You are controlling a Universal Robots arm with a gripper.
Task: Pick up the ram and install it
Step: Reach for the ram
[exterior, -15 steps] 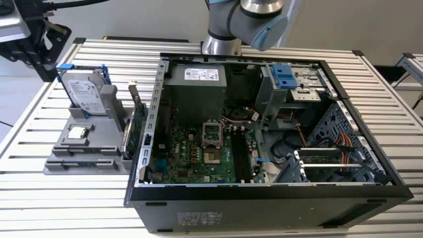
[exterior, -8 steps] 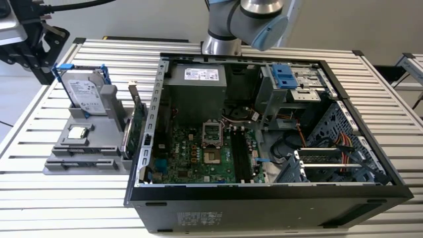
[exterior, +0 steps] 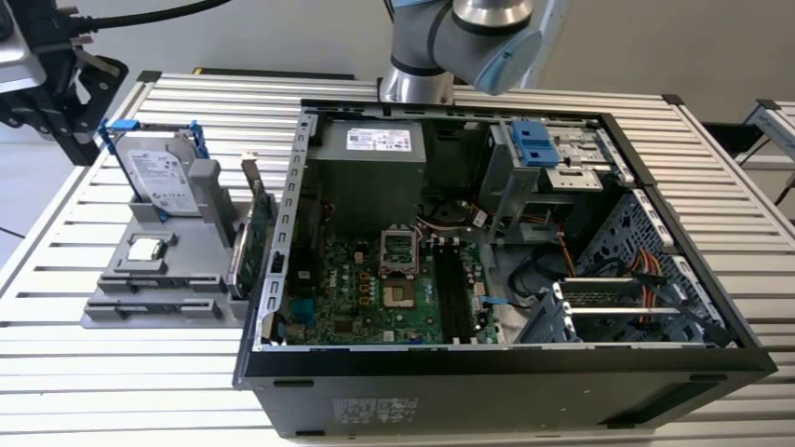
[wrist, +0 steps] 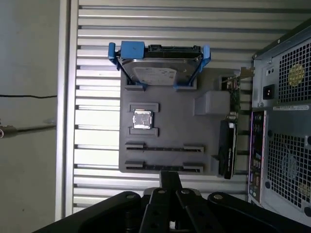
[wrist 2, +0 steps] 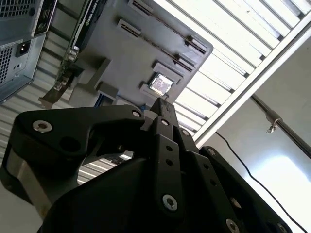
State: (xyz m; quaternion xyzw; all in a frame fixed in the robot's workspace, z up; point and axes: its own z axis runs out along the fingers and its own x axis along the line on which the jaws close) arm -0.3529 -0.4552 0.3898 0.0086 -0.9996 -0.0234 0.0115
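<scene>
Closest up is the black gripper [wrist: 170, 175], hanging above the grey tray [wrist: 165, 111]. White printed labels sit on the blue-clipped hard drive [wrist: 155, 73] and on the power supply [exterior: 360, 182] inside the open computer case [exterior: 497, 391]; I cannot read them. A processor chip [wrist: 142, 119] lies mid-tray, and a green expansion card [exterior: 255, 247] stands at the tray's edge, just beside the case. The gripper's fingertips are pressed together, clamped on nothing. Where the ram sits I cannot tell: the tray's two long slots [wrist: 165, 146] show thin dark lines.
</scene>
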